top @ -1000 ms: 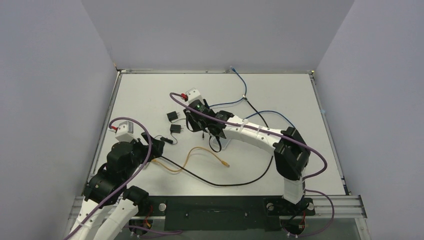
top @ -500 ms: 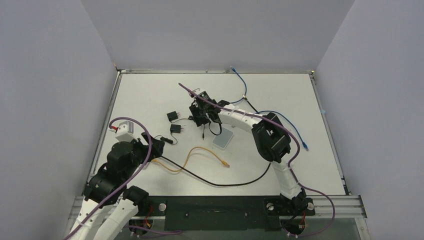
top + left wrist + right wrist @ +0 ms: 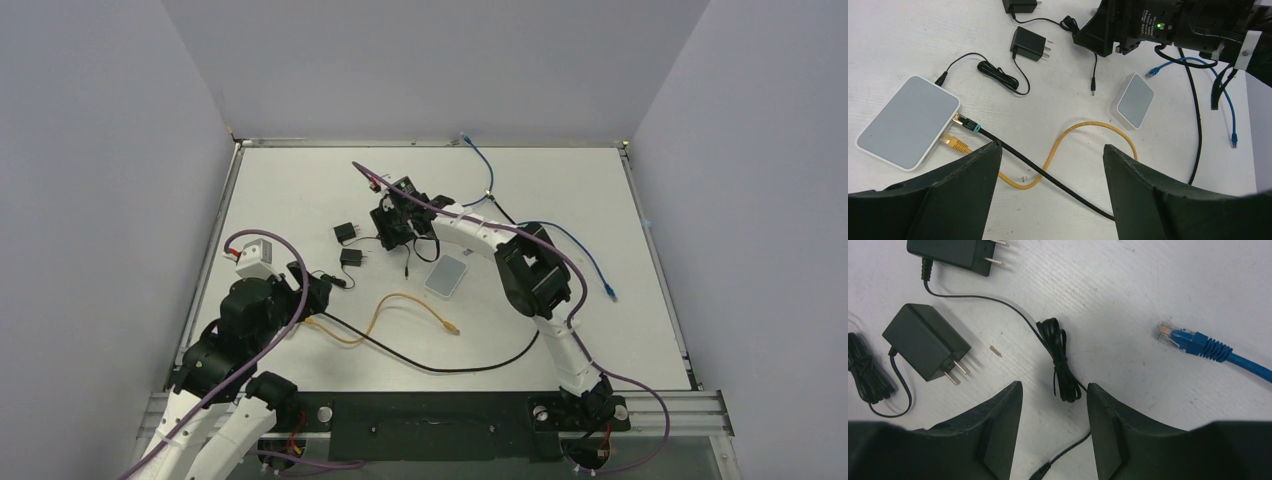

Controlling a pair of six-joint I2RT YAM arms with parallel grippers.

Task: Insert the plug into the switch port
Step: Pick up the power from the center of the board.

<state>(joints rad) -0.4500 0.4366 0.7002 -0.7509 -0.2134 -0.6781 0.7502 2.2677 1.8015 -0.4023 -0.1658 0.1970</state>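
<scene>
Place: robotics lab test cell
Walls: plain grey panels [image 3: 430,70] on 3 sides
Surface: white surface [image 3: 300,180], metal-edged
Mounting: left arm [image 3: 245,312], right arm [image 3: 535,275] bolted to base rail [image 3: 430,420]

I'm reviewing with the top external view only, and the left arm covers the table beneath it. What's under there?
Observer: The left wrist view shows a larger white box with a grey face, lying flat.
Operator: Anything plugged into it?
Observer: Yes, a black cable and a yellow cable, side by side in one narrow edge.
Operator: Are the right jaws holding something?
Observer: No. The right wrist view shows them open with nothing gripped, and a bundled black cord lying just ahead.
</scene>
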